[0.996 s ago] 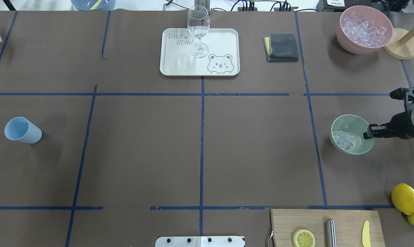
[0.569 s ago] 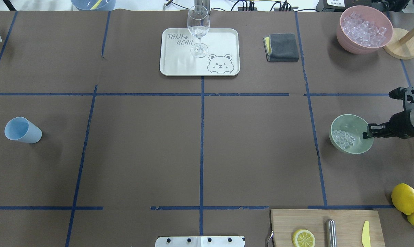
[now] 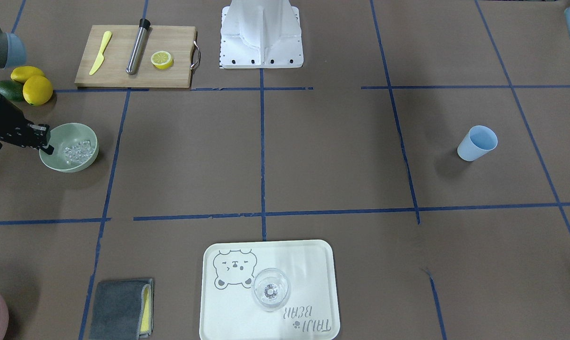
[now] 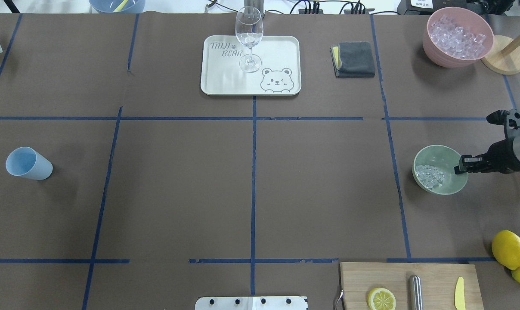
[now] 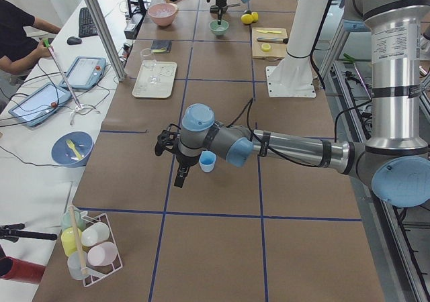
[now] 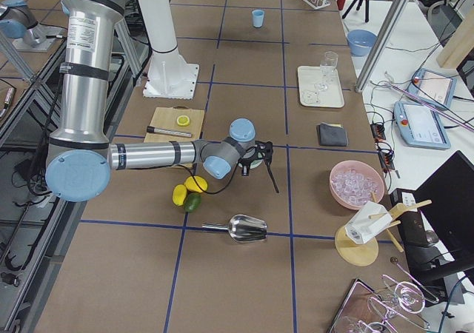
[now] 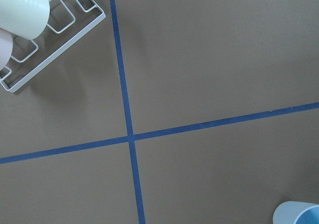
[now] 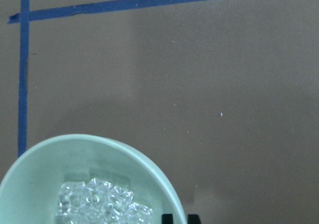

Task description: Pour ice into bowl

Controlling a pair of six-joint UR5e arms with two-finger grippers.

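The pale mint-green bowl [image 4: 434, 154] sits at the table's right side and holds a small heap of clear ice [image 4: 430, 176]. My right gripper [image 4: 458, 168] is shut on the bowl's rim on the side nearest the arm. The front-facing view shows the same grip [image 3: 46, 145] on the bowl [image 3: 72, 128], with the ice [image 3: 79, 150] inside. The right wrist view looks into the bowl [image 8: 75, 152] at the ice [image 8: 99, 204]. My left gripper [image 5: 180, 178] hangs beside the light blue cup [image 4: 27, 163]; I cannot tell whether it is open or shut.
A pink bowl [image 4: 436, 58] full of ice stands at the far right by a wooden stand [image 4: 503, 60]. A wine glass [image 4: 249, 34] stands on a white tray [image 4: 281, 47]. A grey cloth [image 4: 354, 58], a cutting board [image 4: 397, 275], lemons [image 4: 507, 249] and a metal scoop [image 6: 244, 228] lie around.
The right gripper and the green bowl have hardly moved. Nothing else has moved.
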